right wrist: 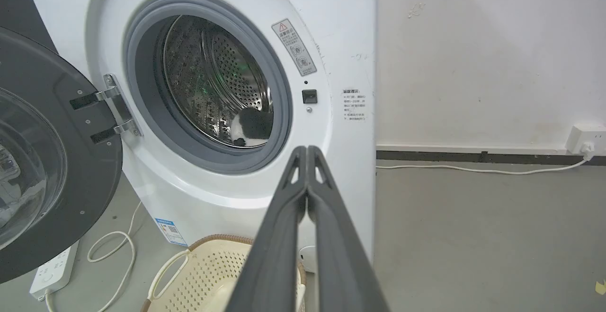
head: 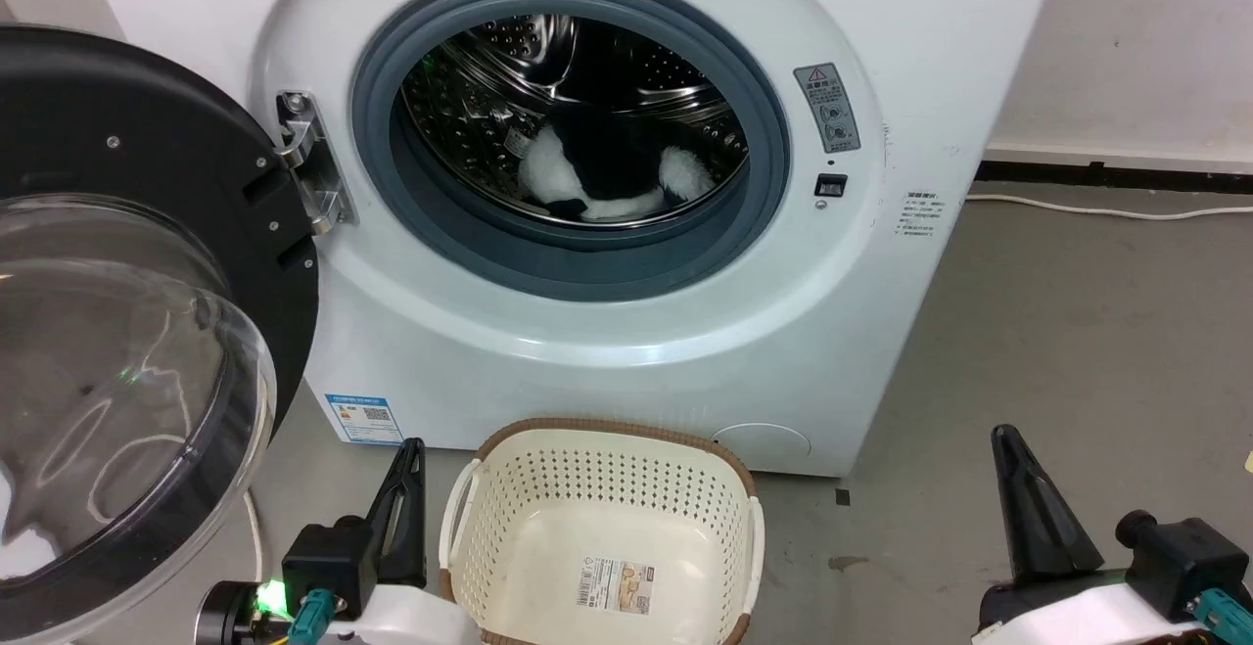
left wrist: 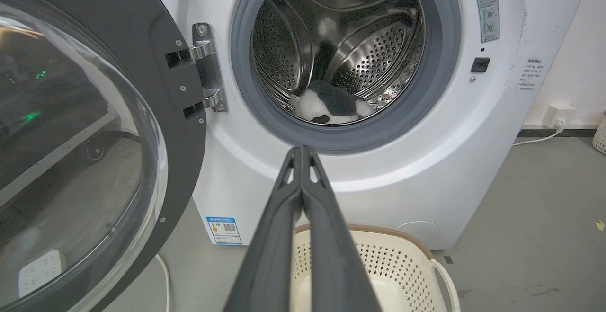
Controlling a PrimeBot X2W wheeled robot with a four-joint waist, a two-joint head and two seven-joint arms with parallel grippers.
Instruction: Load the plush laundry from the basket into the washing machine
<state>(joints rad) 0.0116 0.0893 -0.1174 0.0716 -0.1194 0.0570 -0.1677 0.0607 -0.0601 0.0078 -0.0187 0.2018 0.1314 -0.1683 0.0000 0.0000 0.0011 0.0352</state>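
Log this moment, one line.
plush laundry: in washing machine | basket: empty | door: open | left gripper: shut | right gripper: shut

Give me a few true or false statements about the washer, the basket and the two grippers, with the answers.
1. The plush laundry lies inside the drum of the washing machine. True.
2. The basket holds a plush toy. False: inside it there is just a label sticker on its bottom.
3. The washer's door is closed. False: it stands swung open at the left of the porthole.
4. The left gripper and the right gripper are both shut and hold nothing. True.
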